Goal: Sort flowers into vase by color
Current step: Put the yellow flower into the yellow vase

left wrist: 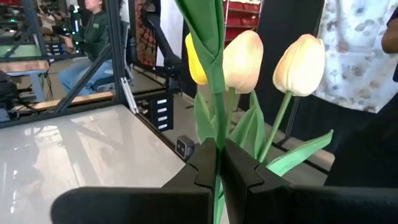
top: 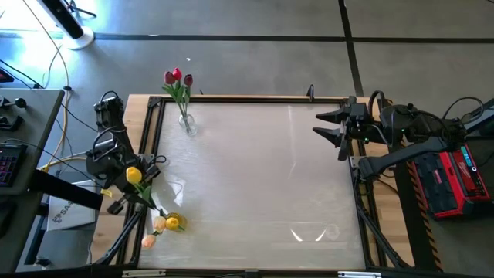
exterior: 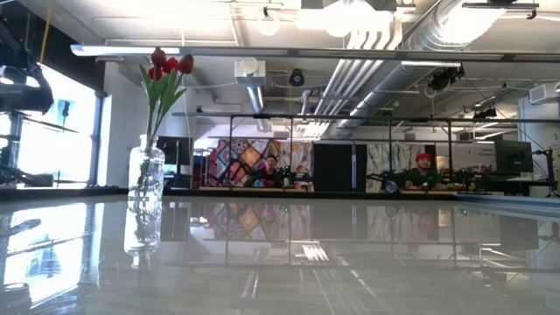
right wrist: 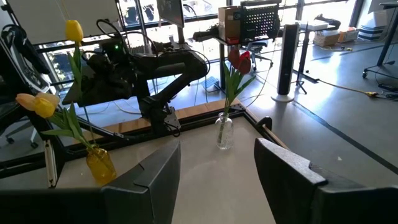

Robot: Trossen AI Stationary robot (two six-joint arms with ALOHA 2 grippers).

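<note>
Holding a yellow tulip [top: 133, 175] by its stem in my clamped left gripper [left wrist: 219, 163], above the yellow vase [right wrist: 100, 164] at the table's left edge; next I lower it in. My right gripper [top: 333, 133] waits open.

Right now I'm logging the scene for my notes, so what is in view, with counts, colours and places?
Clear glass vase: one, far left of the table.
Red and maroon tulips: three, standing in the clear vase.
Amber yellow vase: one, near left corner.
Yellow and cream tulips: about three, in the amber vase.
Single yellow tulip: one, stem pinched in the left pincer.
Glossy white table: one.
Left pincer: shut on the stem, left edge.
Right pincer: open, empty, right edge.
</note>
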